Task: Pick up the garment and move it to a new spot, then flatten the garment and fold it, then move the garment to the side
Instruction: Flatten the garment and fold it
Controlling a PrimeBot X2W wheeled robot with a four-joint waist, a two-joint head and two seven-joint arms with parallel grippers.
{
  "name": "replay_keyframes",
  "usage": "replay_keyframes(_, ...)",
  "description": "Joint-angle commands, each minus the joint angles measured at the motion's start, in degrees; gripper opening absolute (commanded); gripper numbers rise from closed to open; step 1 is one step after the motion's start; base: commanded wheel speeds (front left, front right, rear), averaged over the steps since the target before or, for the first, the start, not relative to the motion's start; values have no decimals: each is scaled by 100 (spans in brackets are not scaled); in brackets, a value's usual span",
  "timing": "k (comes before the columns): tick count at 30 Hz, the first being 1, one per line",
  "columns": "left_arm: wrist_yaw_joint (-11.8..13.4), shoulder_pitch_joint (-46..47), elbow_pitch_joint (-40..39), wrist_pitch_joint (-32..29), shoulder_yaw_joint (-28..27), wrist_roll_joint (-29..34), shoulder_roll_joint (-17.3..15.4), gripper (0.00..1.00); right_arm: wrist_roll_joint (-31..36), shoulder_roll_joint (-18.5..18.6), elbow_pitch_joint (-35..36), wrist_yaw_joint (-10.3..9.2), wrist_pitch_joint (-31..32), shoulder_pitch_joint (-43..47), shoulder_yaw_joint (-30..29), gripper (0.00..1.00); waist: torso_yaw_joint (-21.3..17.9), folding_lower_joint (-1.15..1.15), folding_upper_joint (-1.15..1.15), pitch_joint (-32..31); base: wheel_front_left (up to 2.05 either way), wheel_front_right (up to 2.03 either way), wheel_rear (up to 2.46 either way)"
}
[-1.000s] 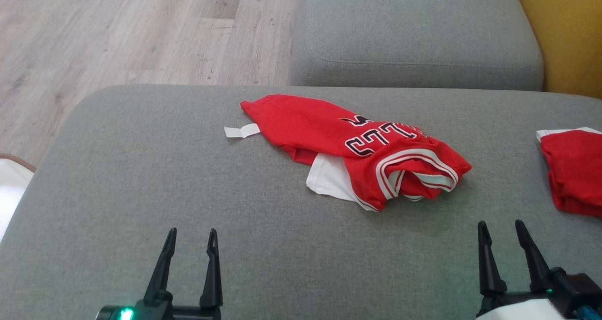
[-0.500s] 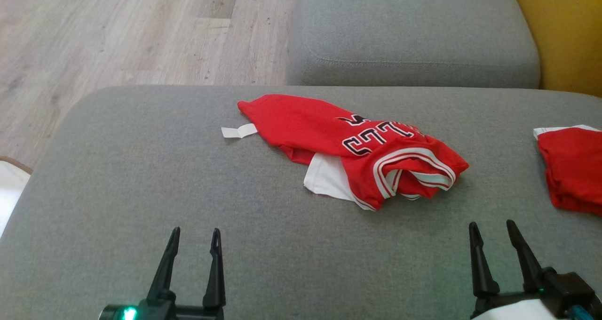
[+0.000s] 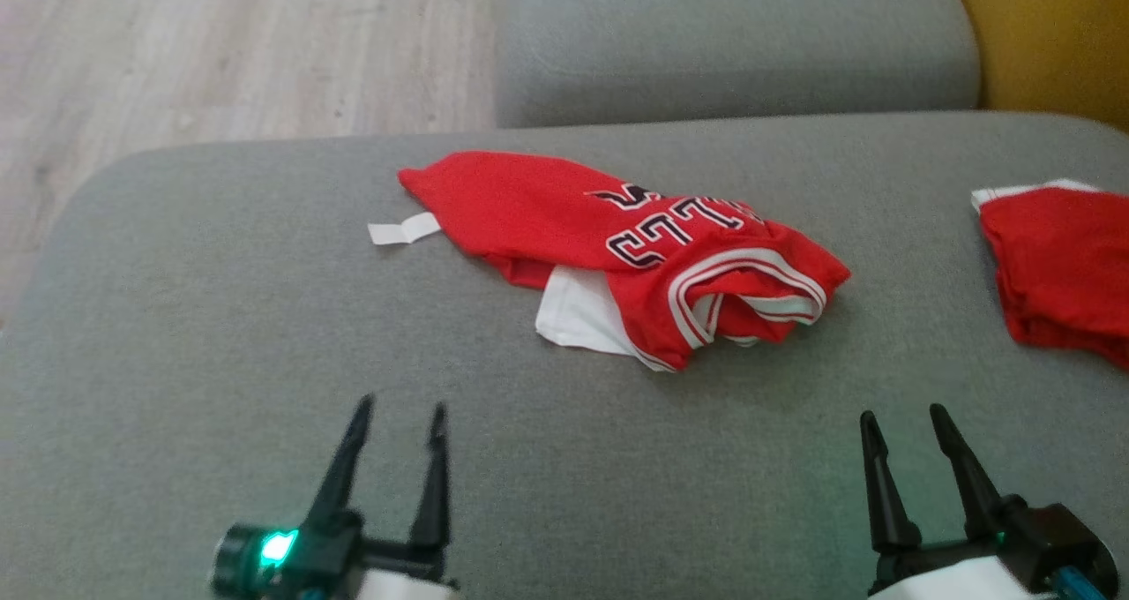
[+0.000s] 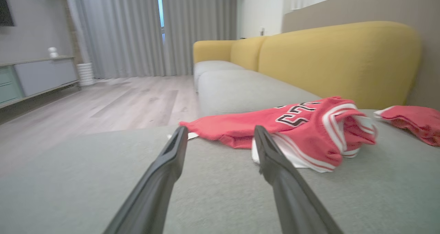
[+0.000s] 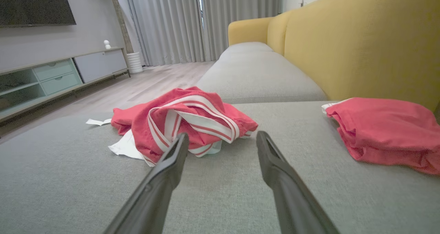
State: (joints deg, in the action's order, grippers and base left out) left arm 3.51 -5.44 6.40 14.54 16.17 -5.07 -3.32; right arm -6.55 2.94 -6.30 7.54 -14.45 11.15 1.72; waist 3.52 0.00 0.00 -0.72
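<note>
Red garment (image 3: 564, 221) lies crumpled on the cushion (image 3: 265, 318); left gripper (image 3: 402, 403) and right gripper (image 3: 902, 411) hover at its near edge, fingers (image 3: 882, 485) wide, empty. Pickup awaits: reach forward, pinch fabric.

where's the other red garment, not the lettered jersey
In the head view the other red garment lies at the right edge of the grey cushion, apart from the lettered jersey to its left and beyond the right gripper.

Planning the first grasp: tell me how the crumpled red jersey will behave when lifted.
The red jersey lies in soft folds on the grey cushion, so it will likely hang limp and unfurl. The fabric looks thin, so probably light. Its white tag trails loose and may drag.
</note>
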Motion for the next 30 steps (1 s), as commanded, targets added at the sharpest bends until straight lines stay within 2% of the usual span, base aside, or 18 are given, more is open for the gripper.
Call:
replay_keyframes(1, -54, 475, -32, 46, 14, -18, 43, 100, -12, 162, 215, -5, -55, -310, 136, 100, -180, 0, 0, 200, 0, 0, 0)
replay_keyframes(9, -383, 1704, 1180, 46, 1290, -460, 44, 100, -25, 282, 316, -5, -55, -705, 234, 100, -703, 0, 0, 891, 0, 0, 0)
replay_keyframes(16, -473, 2848, 2547, 46, 2246, -846, 44, 100, -73, 330, 388, -5, -55, -1008, 312, 100, -1138, 0, 0, 1394, 0, 0, 0)
replay_keyframes(22, -382, 3455, 3149, 46, 2649, -1210, 44, 100, -125, 297, 398, -5, -55, -1139, 350, 100, -1370, 0, 0, 1660, 0, 0, 0)
replay_keyframes(30, -197, 4199, 3782, 46, 2781, -1357, 44, 100, -163, 235, 385, -5, -55, -1356, 496, 100, -1625, 0, 0, 1969, 0, 0, 0)
